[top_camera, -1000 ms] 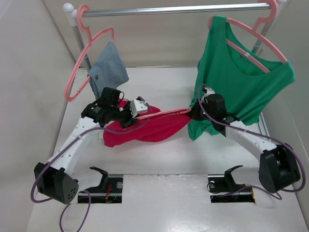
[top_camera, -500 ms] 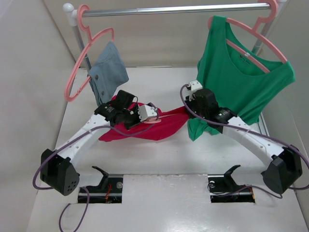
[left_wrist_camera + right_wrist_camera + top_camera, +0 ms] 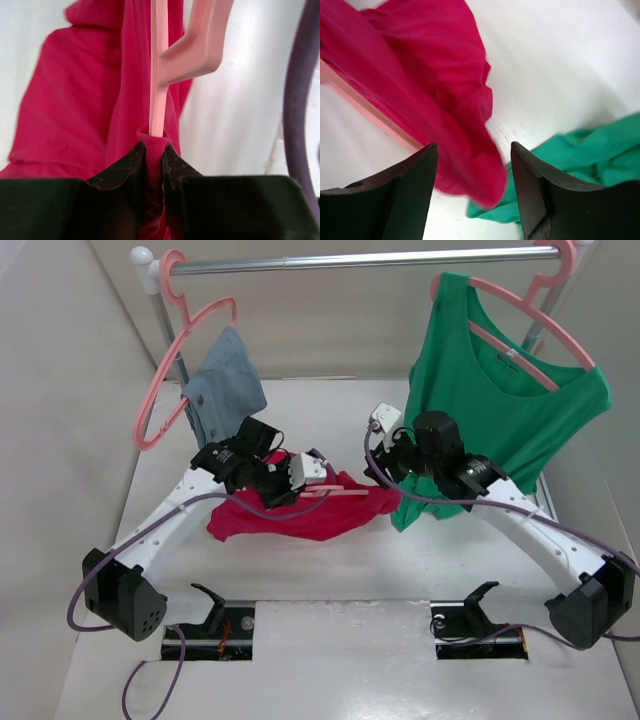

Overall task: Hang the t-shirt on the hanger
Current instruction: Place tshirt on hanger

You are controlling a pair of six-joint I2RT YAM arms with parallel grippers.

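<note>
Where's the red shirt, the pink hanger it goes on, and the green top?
red t-shirt (image 3: 310, 523): top external view, on the middle of the crumpled fabric.
pink hanger (image 3: 159, 75): left wrist view, on its thin straight bar.
green top (image 3: 500, 410): top external view, on its chest.

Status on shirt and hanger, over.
Left gripper shut on t-shirt edge, hanger bar at the pinch. Right gripper open, holding nothing. Green top hangs close beside.

right fingers (image 3: 395, 200) opened, releasing the t-shirt (image 3: 440, 85).
</note>
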